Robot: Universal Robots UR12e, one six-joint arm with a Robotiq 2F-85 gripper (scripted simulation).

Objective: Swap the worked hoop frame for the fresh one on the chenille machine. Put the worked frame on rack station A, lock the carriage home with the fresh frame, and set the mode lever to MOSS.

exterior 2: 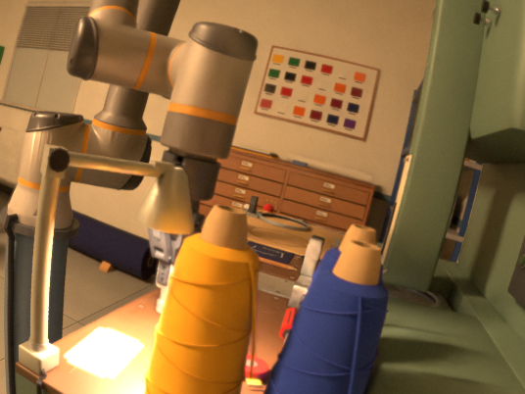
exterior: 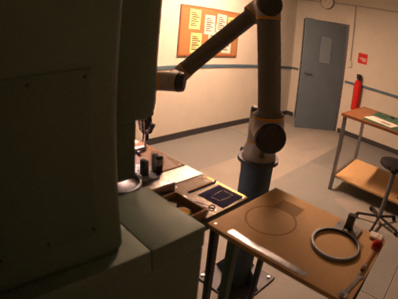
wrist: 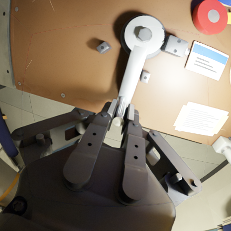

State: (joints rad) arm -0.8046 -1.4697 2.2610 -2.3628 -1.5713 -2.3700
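Observation:
The mode lever (wrist: 132, 72) is a white arm on a round hub with a hex bolt (wrist: 142, 33), lying across the brown machine table toward its near edge. My gripper (wrist: 121, 110) has its two fingers closed on the lever's ribbed handle end, just past the table edge. Two small grey stop blocks (wrist: 103, 47) (wrist: 145, 76) sit either side of the arm. A grey hoop frame (exterior: 335, 243) lies on the rack table to the right, beside an outlined round station (exterior: 270, 220). The machine's green body (exterior: 59, 130) hides the carriage.
The table's near edge (wrist: 82, 105) runs just under my fingers. A white label card (wrist: 206, 60) and a paper sheet (wrist: 201, 119) lie right of the lever, with a red spool (wrist: 209, 16) beyond. Orange (exterior 2: 205, 313) and blue (exterior 2: 333, 323) thread cones and a desk lamp (exterior 2: 166, 201) crowd the table.

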